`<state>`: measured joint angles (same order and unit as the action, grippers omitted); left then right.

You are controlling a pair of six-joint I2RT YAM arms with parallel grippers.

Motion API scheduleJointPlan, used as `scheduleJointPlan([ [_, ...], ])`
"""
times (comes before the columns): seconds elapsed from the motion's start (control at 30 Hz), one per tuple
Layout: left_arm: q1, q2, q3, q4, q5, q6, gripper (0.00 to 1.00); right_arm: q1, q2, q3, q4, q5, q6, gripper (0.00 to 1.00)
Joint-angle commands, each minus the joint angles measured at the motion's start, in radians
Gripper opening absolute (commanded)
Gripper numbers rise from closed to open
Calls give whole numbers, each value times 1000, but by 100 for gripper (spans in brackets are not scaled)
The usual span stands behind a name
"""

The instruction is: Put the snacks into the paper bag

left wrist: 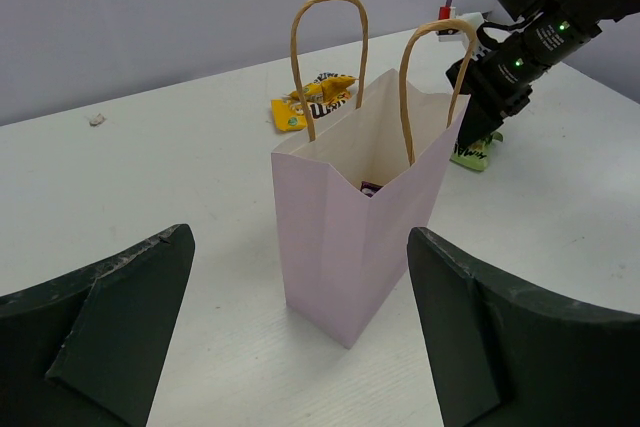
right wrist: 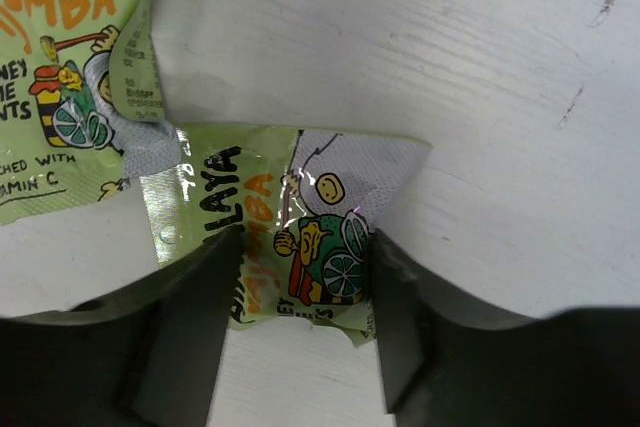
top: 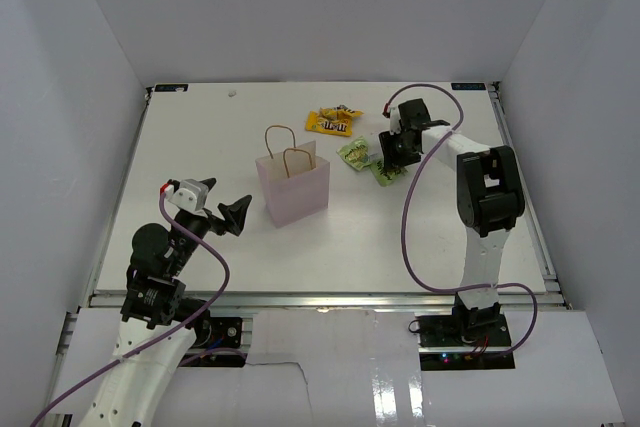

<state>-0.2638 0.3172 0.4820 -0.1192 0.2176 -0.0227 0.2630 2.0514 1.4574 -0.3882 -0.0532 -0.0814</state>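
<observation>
The pale pink paper bag (top: pixel 292 187) (left wrist: pixel 355 217) stands upright at mid-table, and a dark snack (left wrist: pixel 370 188) shows inside it. Two lime-green snacks lie right of it. My right gripper (top: pixel 390 159) (right wrist: pixel 300 282) is down over the nearer one (right wrist: pixel 305 232), jaws part-way in, one finger on each side touching the packet, which lies flat on the table. The other green packet (right wrist: pixel 70 77) (top: pixel 353 153) lies beside it. Yellow snacks (top: pixel 330 123) (left wrist: pixel 312 102) lie behind the bag. My left gripper (top: pixel 235 215) (left wrist: pixel 300 337) stands wide open, empty, just left of the bag.
White walls close in the table on the left, back and right. A small pale speck (top: pixel 232 93) lies near the back edge. The right arm's purple cable (top: pixel 405 237) loops over the table's right half.
</observation>
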Motion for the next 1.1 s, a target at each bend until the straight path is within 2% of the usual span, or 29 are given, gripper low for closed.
scheduleJointPlan([
  [0.0,-2,-1,-3,10,2,6,98,-2,9,-29,3,-46,11,51],
  [0.07,-2,-1,-3,9,2,6,98,-13,6,-34,0,-62,9,41],
  [0.17,-2,-4,-2,9,0,6,98,-37,-19,-46,-5,-82,8,21],
  [0.3,-2,-4,-3,10,5,6,98,-44,-106,-75,2,-98,-41,11],
  [0.4,-2,-4,0,10,6,6,98,-44,-254,-126,37,-199,-139,8],
  [0.53,-2,-6,0,9,8,6,98,-42,-359,-140,57,-313,-205,8],
  [0.73,-2,-7,0,9,6,6,98,-21,-413,-46,40,-362,-224,8],
  [1.07,-2,-3,-3,9,-4,7,98,281,-401,257,3,-225,-343,8],
])
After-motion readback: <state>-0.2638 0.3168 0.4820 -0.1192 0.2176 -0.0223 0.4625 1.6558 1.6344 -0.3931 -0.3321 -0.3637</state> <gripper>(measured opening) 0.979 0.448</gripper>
